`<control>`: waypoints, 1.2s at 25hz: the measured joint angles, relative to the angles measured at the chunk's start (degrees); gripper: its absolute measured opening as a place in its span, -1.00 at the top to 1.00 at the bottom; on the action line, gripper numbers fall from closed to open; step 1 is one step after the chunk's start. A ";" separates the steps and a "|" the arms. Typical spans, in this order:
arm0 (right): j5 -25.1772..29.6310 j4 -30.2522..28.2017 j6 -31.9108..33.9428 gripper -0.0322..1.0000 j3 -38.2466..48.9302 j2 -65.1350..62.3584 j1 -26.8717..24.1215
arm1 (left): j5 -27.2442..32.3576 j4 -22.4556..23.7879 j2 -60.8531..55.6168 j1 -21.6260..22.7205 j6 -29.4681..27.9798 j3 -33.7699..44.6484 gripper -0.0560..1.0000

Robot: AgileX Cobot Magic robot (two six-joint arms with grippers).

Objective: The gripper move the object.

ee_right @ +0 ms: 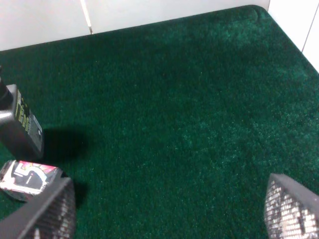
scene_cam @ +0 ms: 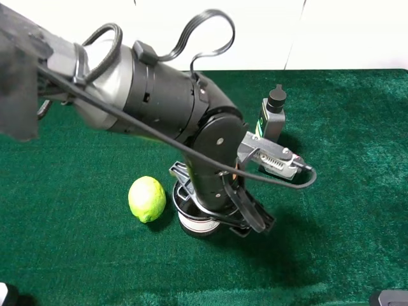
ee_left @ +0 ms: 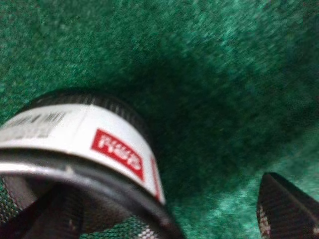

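The object [scene_cam: 196,223], a black mesh cup with a white band and a red label, stands upright on the green cloth at front centre. My left gripper [scene_cam: 213,213] reaches down over it from above and hides most of it. In the left wrist view the object [ee_left: 75,134] fills the lower left. The left gripper [ee_left: 169,214] is open: one finger [ee_left: 55,214] is inside the rim, the other finger [ee_left: 286,209] stands outside, with bare cloth between it and the cup wall. My right gripper [ee_right: 167,209] is open over bare cloth with nothing between its fingers.
A yellow-green lime [scene_cam: 147,199] lies just left of the cup. A grey bottle with a black cap [scene_cam: 274,115] stands behind and to the right; the bottle [ee_right: 20,124] also shows in the right wrist view, with a small white, red and black thing [ee_right: 27,179] near it.
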 joint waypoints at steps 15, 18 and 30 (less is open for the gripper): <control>0.00 0.00 0.00 -0.17 0.00 0.00 0.00 | 26.02 2.83 -0.32 0.00 1.44 -18.85 -0.66; 0.00 0.00 0.00 -0.17 0.00 0.00 0.00 | 28.50 4.98 -2.26 0.00 1.53 -19.57 -0.74; 0.00 0.00 0.00 -0.17 0.00 0.00 0.00 | 32.66 13.19 -15.17 1.25 3.27 -19.64 -0.98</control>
